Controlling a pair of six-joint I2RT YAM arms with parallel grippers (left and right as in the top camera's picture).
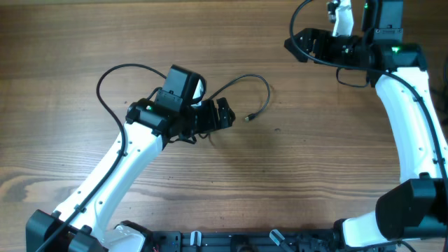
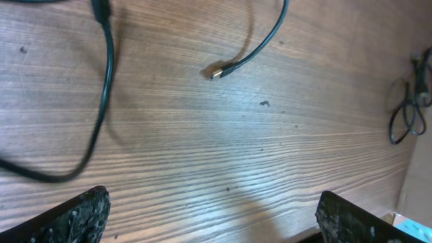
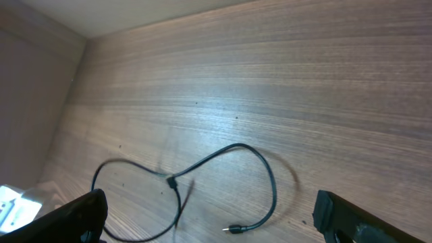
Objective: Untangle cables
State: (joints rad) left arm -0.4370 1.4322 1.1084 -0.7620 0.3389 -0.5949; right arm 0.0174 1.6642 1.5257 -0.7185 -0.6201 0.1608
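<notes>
Black cable (image 1: 246,77) loose on the wooden table (image 1: 315,154); no hold taken yet.
My left gripper (image 2: 210,214) hovers with fingers wide apart, cable ahead to its left, plug (image 2: 214,71) beyond. My right gripper (image 3: 206,217), also spread, sits well apart. Next, I judge: pinch near the crossing (image 3: 172,181).

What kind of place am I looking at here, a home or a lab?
Probably a robotics lab or test bench, not a home: a white left arm and right arm stand at a wood-grain table with a loose black cable lying on it.
</notes>
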